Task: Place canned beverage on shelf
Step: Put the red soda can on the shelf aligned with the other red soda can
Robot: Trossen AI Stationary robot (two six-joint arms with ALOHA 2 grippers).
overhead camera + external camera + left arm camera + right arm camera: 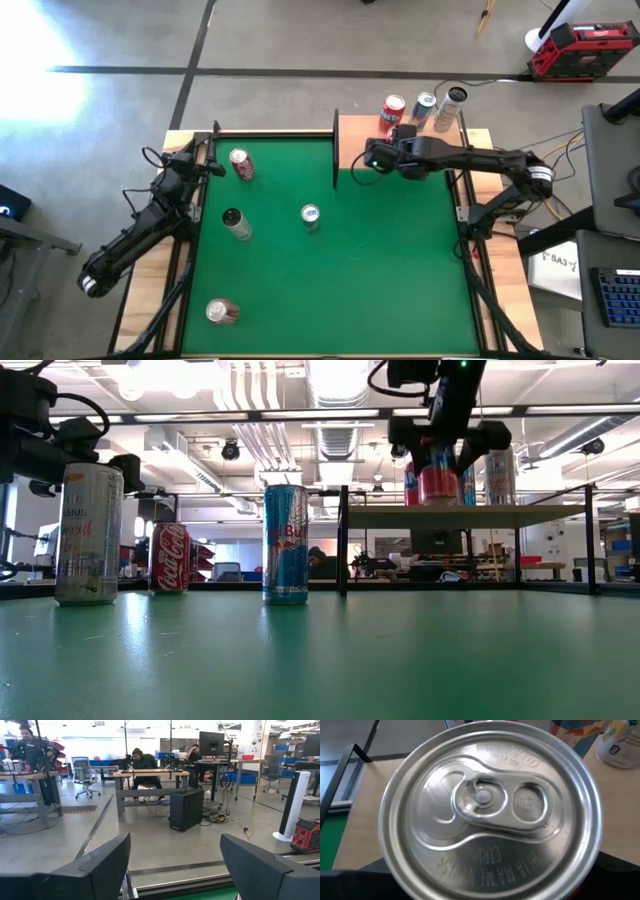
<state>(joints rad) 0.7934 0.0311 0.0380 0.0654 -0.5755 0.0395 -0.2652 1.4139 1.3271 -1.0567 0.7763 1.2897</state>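
Observation:
A red canned beverage [437,482] stands upright in my right gripper [440,455], over the near part of the shelf [350,140], a tan board in a dark frame at the table's far right. Its silver top [490,815] fills the right wrist view. Whether its base touches the board [560,515] I cannot tell. Three more cans [425,105] stand on the shelf's far edge. My left gripper [215,165] waits open at the table's far left corner, with nothing between its fingers [100,870]. My right gripper pinches the can's upper wall [437,460] between its two fingers, one on each side. The fingers come from above, slanting down from the table's right. The can stays upright, top up, with its lower part below the fingers.
On the green table [400,270] stand several loose cans: a red one [241,165] at the far left, a dark-topped one [235,223], a blue-topped one [310,217] in the middle and a red one [222,312] at the near left. The shelf's dark post [343,540] rises at its left end.

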